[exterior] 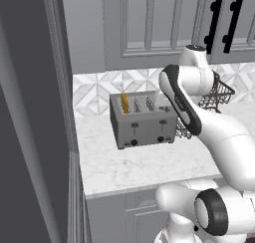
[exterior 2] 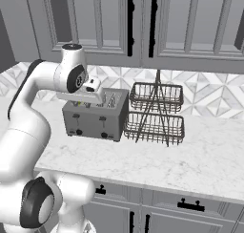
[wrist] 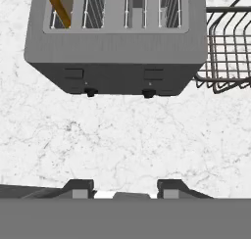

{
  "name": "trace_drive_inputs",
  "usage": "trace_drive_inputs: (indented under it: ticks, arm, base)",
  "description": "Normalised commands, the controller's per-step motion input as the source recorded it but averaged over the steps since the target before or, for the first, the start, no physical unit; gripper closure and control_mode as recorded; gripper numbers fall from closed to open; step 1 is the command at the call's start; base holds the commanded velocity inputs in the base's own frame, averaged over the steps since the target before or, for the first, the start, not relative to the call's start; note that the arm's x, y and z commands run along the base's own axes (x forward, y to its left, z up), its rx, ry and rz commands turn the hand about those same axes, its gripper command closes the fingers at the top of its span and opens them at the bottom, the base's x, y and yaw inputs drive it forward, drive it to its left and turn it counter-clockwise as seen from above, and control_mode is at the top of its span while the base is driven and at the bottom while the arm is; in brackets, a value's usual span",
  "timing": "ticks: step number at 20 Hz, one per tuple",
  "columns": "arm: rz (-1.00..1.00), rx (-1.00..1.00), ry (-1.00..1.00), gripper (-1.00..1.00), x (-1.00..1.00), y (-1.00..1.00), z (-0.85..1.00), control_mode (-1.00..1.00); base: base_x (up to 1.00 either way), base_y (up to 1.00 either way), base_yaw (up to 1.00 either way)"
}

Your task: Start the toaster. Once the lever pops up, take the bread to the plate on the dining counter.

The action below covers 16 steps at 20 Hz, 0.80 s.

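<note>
standing on the marble wall counter (exterior: pixel 149 165), the toaster (exterior: pixel 143 122) has the bread (exterior: pixel 125 102) upright in its leftmost slot as seen from the front, the slice's orange top poking above the slot rim. both small levers and both black knobs face out over the bare counter in front of the toaster. the gripper (wrist: pixel 125 189) hangs above that stretch of counter in front of the toaster, looking down, its two dark fingertips (wrist: pixel 78 188) standing apart with nothing between them but the counter below. it touches neither the toaster nor the bread; in the hand view the bread sits at the toaster's far left corner, well away from the fingertips. a two-tier wire basket rack (exterior 2: pixel 156 113) stands just beside the toaster's right end. grey cabinet doors (exterior 2: pixel 143 22) hang above the toaster.
</note>
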Motion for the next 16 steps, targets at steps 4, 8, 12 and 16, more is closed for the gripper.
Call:
trace_drive_inputs:
  ticks: [4, 8, 12, 16]
  arm:
    - [0.0, 0.0, -0.11, -1.0, -0.01, 0.01, -0.07, -1.0]
    - [0.0, 0.0, -0.15, -1.0, 0.0, 0.17, -0.32, -1.0]
    - [0.0, 0.0, -0.15, -1.0, 0.0, 0.36, -0.33, -1.0]
    - [0.0, 0.0, -0.1, -1.0, 0.02, 0.34, -0.24, -1.0]
  base:
    - [0.0, 0.0, 0.0]
    - [0.0, 0.0, 0.0]
    - [0.0, 0.0, 0.0]
    - [0.0, 0.0, 0.0]
